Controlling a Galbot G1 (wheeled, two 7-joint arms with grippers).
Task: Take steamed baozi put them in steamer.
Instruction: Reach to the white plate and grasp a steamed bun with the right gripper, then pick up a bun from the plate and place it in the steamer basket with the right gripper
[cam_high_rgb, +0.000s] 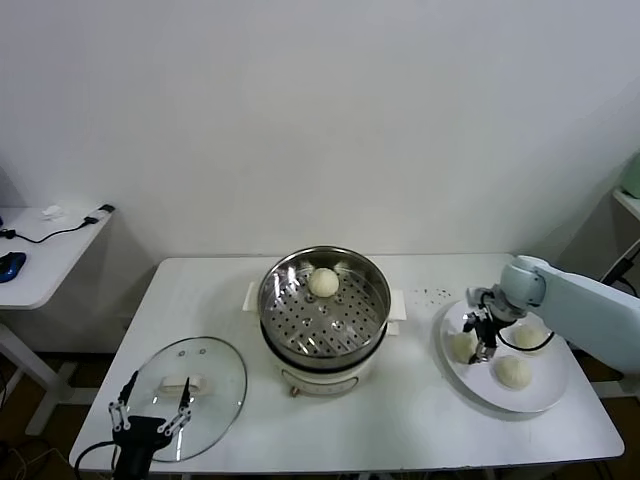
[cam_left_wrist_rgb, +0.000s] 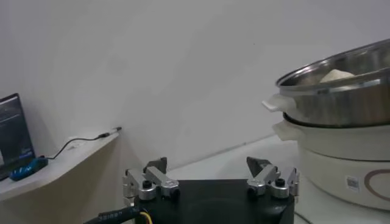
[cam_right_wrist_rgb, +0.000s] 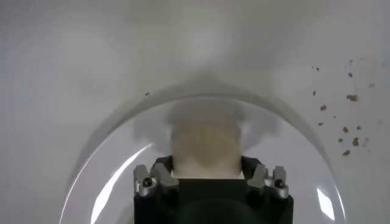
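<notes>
The steamer stands mid-table on its white cooker base, with one cream-white baozi at the back of the basket. Three more baozi lie on a white plate at the right: one at the left, one at the front, one partly hidden by the arm. My right gripper is down on the plate, its fingers closing on both sides of the left baozi. My left gripper hangs open and empty at the front left, and also shows in its wrist view.
A round glass lid lies on the table at the front left, under my left gripper. A white side table with cables stands at the far left. Crumbs dot the table between steamer and plate.
</notes>
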